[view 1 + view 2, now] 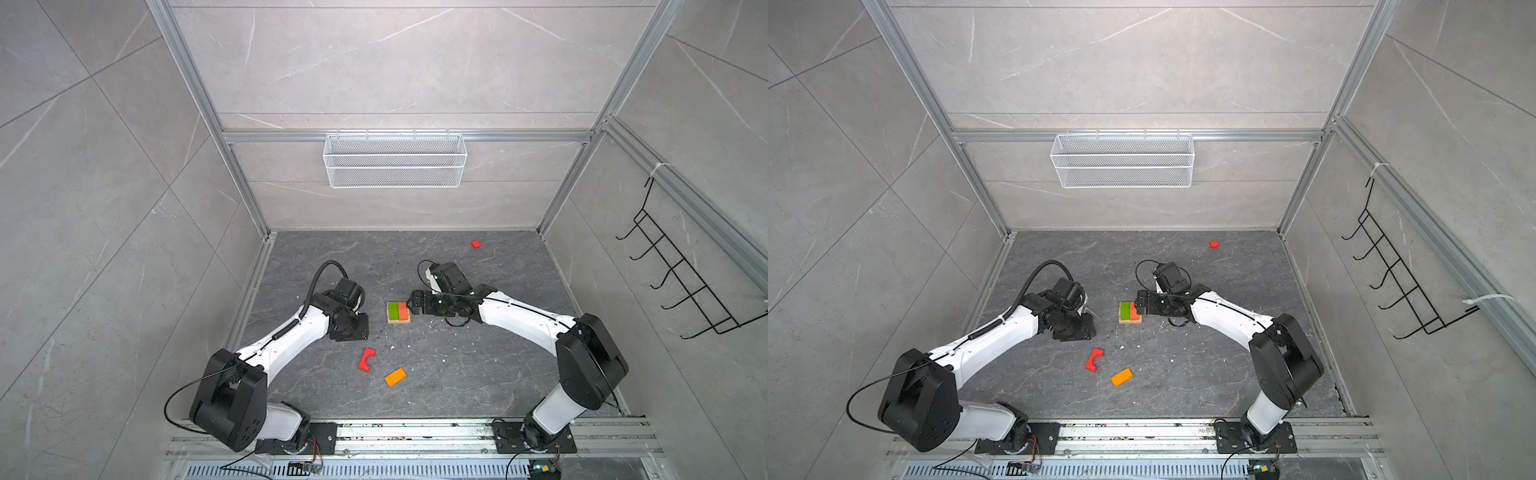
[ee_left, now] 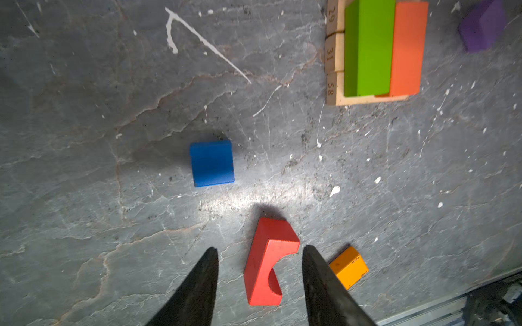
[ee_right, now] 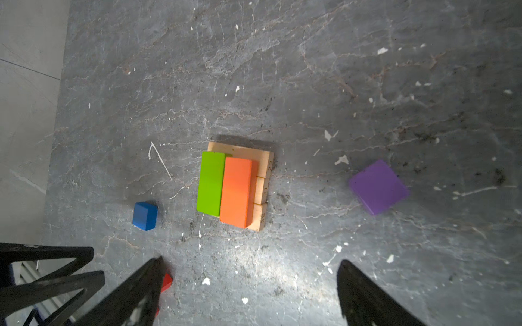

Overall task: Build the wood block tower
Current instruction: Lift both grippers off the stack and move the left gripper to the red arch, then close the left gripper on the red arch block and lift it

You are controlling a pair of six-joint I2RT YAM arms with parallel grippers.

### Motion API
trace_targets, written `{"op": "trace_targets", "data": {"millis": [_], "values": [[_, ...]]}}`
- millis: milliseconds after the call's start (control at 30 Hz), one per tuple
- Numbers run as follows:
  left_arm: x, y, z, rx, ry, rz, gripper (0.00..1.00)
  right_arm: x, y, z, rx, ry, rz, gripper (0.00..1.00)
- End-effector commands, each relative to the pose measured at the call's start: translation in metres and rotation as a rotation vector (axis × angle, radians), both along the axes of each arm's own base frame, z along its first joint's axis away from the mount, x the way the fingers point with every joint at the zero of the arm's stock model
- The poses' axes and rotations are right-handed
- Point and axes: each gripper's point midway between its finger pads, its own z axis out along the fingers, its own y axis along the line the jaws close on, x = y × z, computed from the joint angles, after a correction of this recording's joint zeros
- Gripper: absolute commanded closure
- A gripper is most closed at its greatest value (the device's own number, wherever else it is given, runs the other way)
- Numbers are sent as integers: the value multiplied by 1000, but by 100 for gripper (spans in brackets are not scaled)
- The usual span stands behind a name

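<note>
The wood block tower (image 1: pixel 398 312) (image 1: pixel 1129 312) is a tan base (image 3: pixel 261 166) carrying a green slab (image 2: pixel 368 48) and an orange-red slab (image 3: pixel 236 192) side by side. My right gripper (image 1: pixel 412 305) (image 3: pixel 251 261) hangs by the tower's right edge, wide open and empty. My left gripper (image 1: pixel 352 328) (image 2: pixel 260 248) is left of the tower, its fingers apart. A red arch block (image 2: pixel 268 262) (image 1: pixel 366 360) lies on the floor between them, with a gap on each side. Loose on the floor are a blue cube (image 2: pixel 211 163) (image 3: pixel 144 216) and a purple block (image 3: pixel 378 186) (image 2: pixel 483 26).
An orange bar (image 1: pixel 395 377) (image 2: pixel 348 266) lies near the red arch. A small red block (image 1: pixel 476 244) sits at the back right. A white mesh basket (image 1: pixel 395 160) hangs on the back wall and a black hook rack (image 1: pixel 681 266) on the right wall.
</note>
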Motion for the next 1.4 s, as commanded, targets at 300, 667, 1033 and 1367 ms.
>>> {"op": "trace_targets", "data": {"millis": [300, 667, 1033, 1367], "values": [[-38, -1, -22, 45, 49, -24, 69, -1, 3, 15, 39, -23, 20, 4], [-40, -9, -44, 103, 71, -51, 70, -3, -2, 16, 17, -23, 17, 5], [-38, -11, -58, 207, 79, -78, 75, -4, -4, 16, 1, -24, 14, 6], [-24, -10, -48, 334, 30, -104, 96, -6, -11, 17, -25, -34, 6, 7]]}}
